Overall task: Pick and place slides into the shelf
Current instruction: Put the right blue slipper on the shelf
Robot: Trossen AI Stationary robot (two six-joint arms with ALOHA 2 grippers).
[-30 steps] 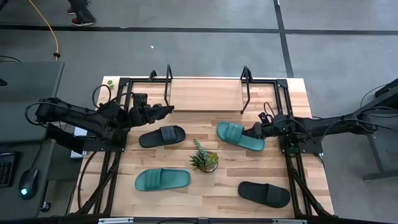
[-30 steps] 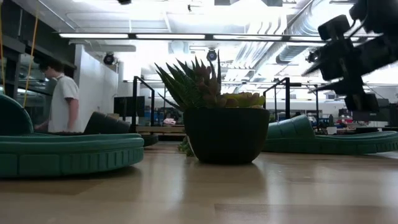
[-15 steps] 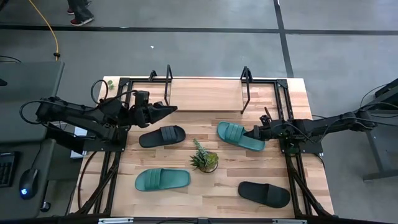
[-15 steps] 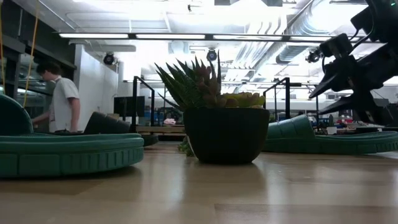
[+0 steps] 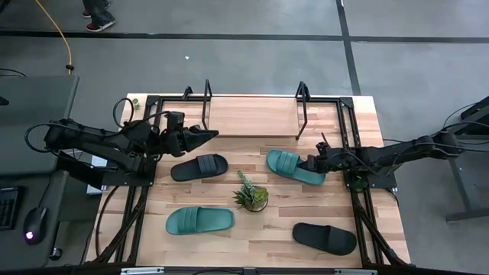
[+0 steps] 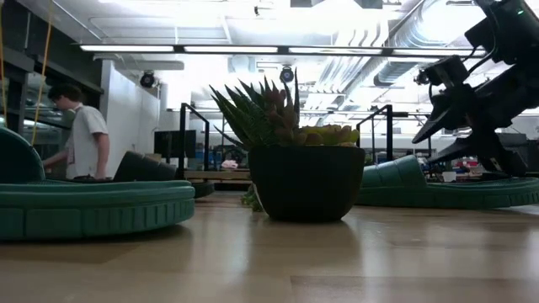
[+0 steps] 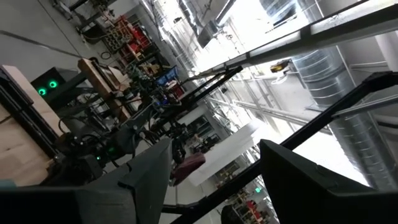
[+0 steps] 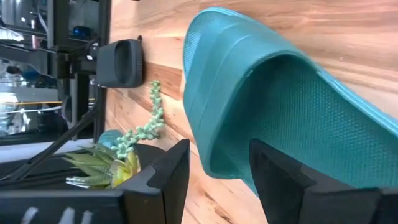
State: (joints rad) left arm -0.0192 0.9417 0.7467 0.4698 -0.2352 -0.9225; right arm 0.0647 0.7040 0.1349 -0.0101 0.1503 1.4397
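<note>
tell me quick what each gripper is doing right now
left gripper: open, empty, beside the low wooden shelf.
right gripper: open, at the teal-green rubber slide, not gripping.

Right arm in on the teal sandal.
Right gripper has come down lower over the teal sandal; left gripper crept toward the shelf.

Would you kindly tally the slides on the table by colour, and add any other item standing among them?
Teal-green slides: 2, and
Black slides: 2, and
Potted plant: 1
Total: 5
</note>
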